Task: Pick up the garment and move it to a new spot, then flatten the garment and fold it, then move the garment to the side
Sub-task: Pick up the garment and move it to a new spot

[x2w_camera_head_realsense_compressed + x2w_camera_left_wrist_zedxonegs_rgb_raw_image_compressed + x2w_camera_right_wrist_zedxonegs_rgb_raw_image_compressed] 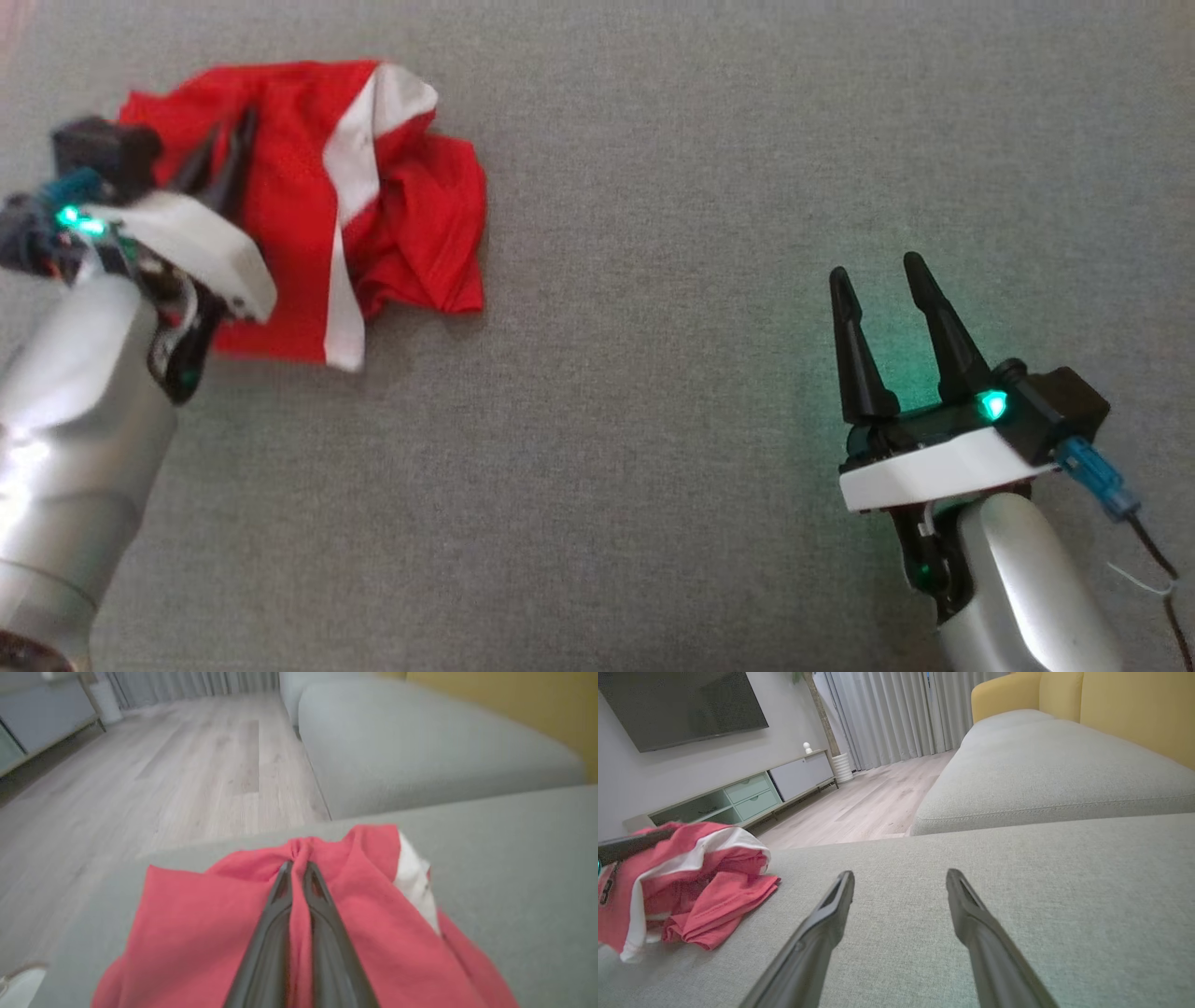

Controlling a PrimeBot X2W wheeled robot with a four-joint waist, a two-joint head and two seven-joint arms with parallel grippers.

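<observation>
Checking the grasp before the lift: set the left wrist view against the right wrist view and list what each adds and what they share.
Left wrist view: the left pincer shut on a bunched ridge of the red garment. Right wrist view: the right pincer open above the grey cushion, and a wall television. Shared: the garment with its white stripe, the cushion, the wood floor and the curtains.
</observation>
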